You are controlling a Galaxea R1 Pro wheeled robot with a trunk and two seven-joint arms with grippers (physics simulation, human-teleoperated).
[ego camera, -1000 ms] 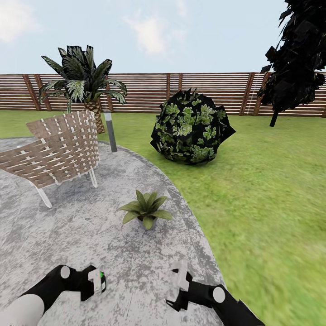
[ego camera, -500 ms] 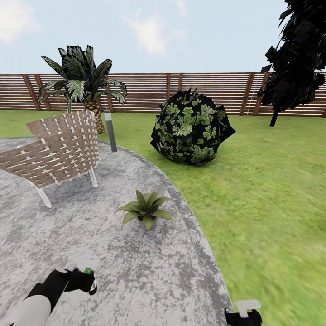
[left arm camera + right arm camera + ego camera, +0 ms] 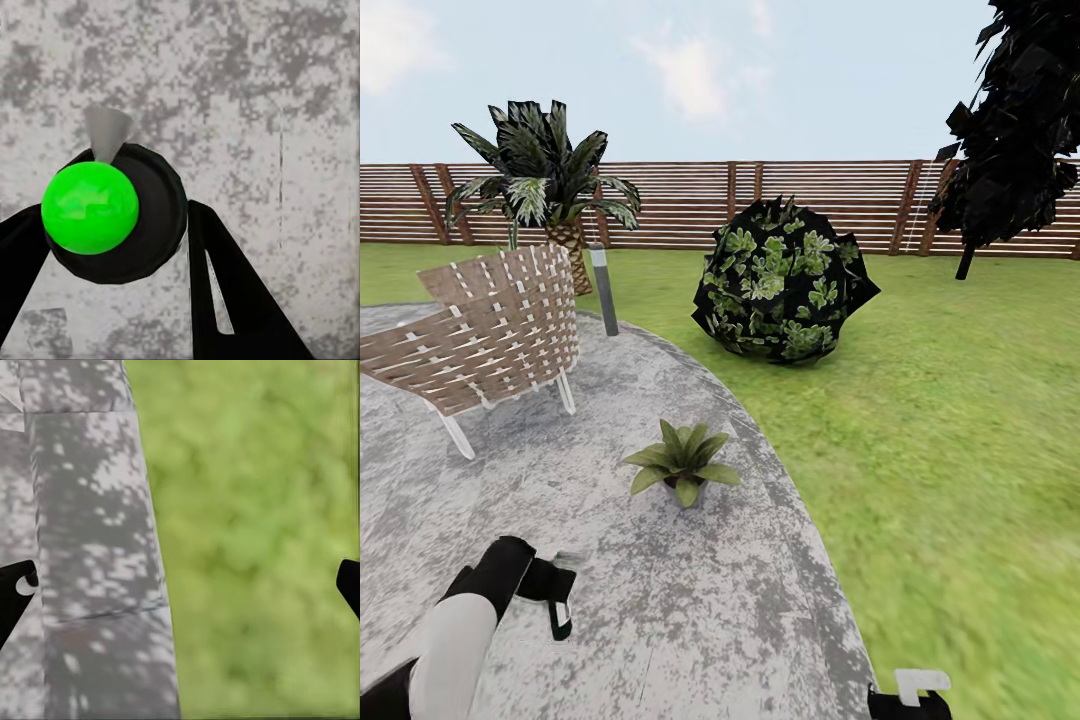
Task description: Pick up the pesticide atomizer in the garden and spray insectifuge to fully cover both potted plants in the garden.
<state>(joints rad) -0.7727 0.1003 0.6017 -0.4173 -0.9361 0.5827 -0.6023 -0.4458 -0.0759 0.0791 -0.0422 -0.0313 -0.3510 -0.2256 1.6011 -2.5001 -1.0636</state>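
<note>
1. We are holding the pesticide atomizer [image 3: 112, 214] in our left gripper [image 3: 558, 598], near and left over the grey stone patio [image 3: 660, 600]; the jaws are closing on its dark rounded body from both sides
2. In the left wrist view its bright green spot is facing the camera and a small grey nozzle is sticking out past it, over the patio surface
3. One potted plant [image 3: 682, 462] is sitting upright on the patio, farther off and to the right of the left gripper, well apart from it
4. Our right gripper [image 3: 920, 690] is hanging at the near right by the patio's edge; in the right wrist view its jaws are standing wide apart over patio and grass [image 3: 940, 450], gripping nothing
5. A woven chair [image 3: 480, 330] is standing far left, with a palm [image 3: 545, 190], a round dark bush [image 3: 780, 280] and a wooden fence [image 3: 690, 205] beyond
</note>
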